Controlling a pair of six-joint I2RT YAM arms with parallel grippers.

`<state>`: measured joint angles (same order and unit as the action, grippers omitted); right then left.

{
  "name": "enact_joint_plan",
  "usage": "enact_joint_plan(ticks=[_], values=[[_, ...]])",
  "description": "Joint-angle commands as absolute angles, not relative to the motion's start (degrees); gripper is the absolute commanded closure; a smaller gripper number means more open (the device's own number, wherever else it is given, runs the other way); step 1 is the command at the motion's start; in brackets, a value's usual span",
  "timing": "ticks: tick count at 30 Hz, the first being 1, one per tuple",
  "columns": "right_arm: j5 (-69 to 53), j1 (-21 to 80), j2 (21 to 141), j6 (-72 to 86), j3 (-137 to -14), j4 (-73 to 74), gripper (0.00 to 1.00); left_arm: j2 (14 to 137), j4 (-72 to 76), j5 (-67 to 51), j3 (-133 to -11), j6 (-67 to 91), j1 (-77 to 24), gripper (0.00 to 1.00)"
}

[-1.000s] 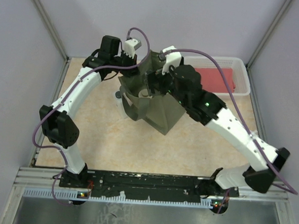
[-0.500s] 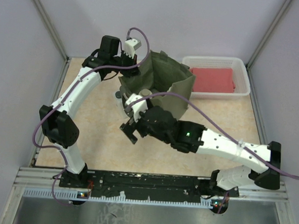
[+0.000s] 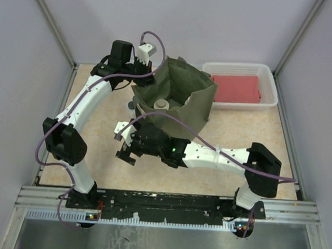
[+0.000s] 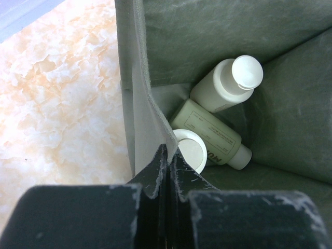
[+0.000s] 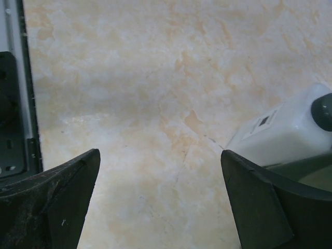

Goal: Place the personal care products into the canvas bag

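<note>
Three of the personal care products are seen inside the canvas bag (image 4: 218, 31): a pale bottle with a wide cream cap (image 4: 223, 85), a pale yellowish cylinder (image 4: 205, 129) lying on its side, and a second cream cap (image 4: 191, 150) half hidden behind the near rim; the fourth, a white bottle with grey cap (image 5: 282, 129), is found outside on the table (image 5: 155, 78), just beside the bag's fabric; the rim is pinched between the pressed-together fingers of the left gripper (image 4: 167, 158), so the mouth is held up; the right gripper (image 5: 160, 155) is held well above bare table, fingers spread wide with nothing between them and the bottle off to one side; the last bottle could be tipped or shoved under the bag by a skewed approach; fabric could be caught along with it, and the rim could then be dragged out of the pinch so that the bag sags shut
</note>
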<state>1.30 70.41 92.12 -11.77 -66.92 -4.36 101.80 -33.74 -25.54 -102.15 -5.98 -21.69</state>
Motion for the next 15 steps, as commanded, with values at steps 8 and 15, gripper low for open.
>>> enact_joint_plan(ticks=[8, 15], values=[[-7.19, 61.62, 100.31, -16.74, -77.75, -11.58, 0.01, 98.26, -32.26, -27.3, -100.73, -6.39, -21.49, 1.0], [-1.3, 59.3, 105.7, -15.74, -83.42, -9.48, 0.01, 97.69, -31.49, -26.29, -99.1, -6.8, -21.29, 1.0]])
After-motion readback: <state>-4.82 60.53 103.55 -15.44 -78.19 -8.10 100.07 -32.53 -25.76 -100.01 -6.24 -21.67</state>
